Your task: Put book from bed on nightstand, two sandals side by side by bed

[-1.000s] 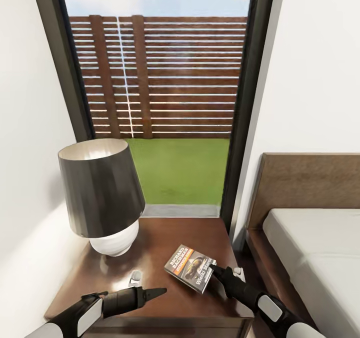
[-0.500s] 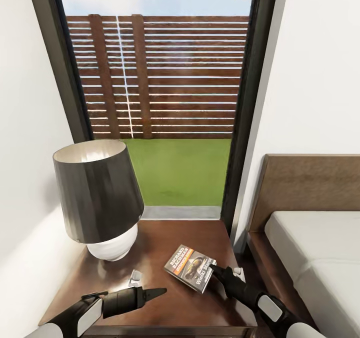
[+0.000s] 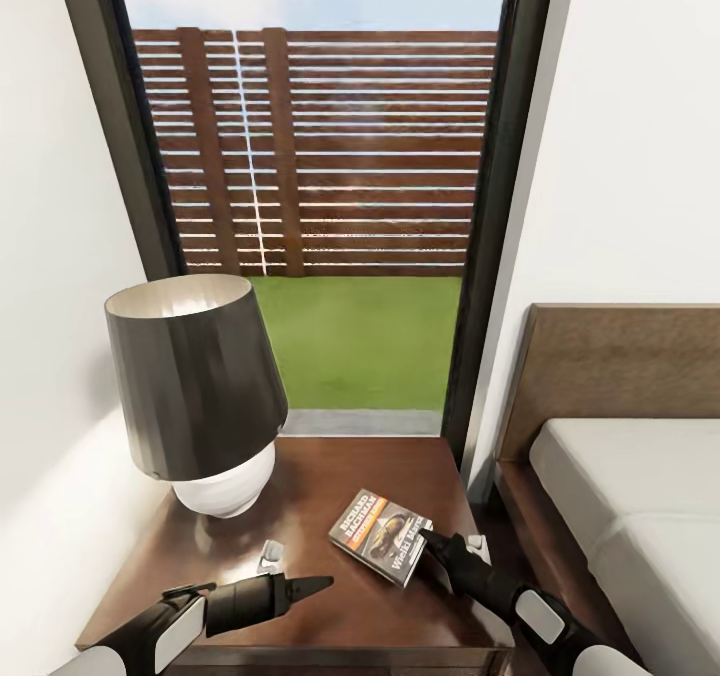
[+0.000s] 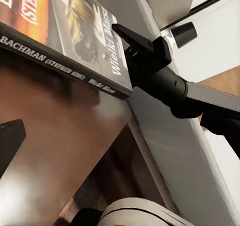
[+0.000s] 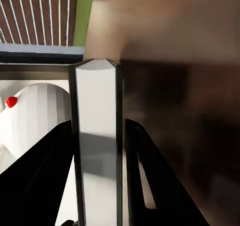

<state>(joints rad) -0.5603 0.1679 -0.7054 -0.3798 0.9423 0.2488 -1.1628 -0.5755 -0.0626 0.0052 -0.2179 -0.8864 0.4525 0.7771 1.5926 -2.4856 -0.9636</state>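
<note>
Support: low dark reddish-brown wooden nightstand with glossy top [image 3: 330, 616], left of the bed.
Far left on it: lamp with dark grey conical shade and white round base [image 3: 205, 426].
Near right above it: thin dark paperback book with orange title band [image 3: 381, 535], held in the right gripper.
Near middle: small pale object [image 3: 268, 555], kind unclear.
</note>
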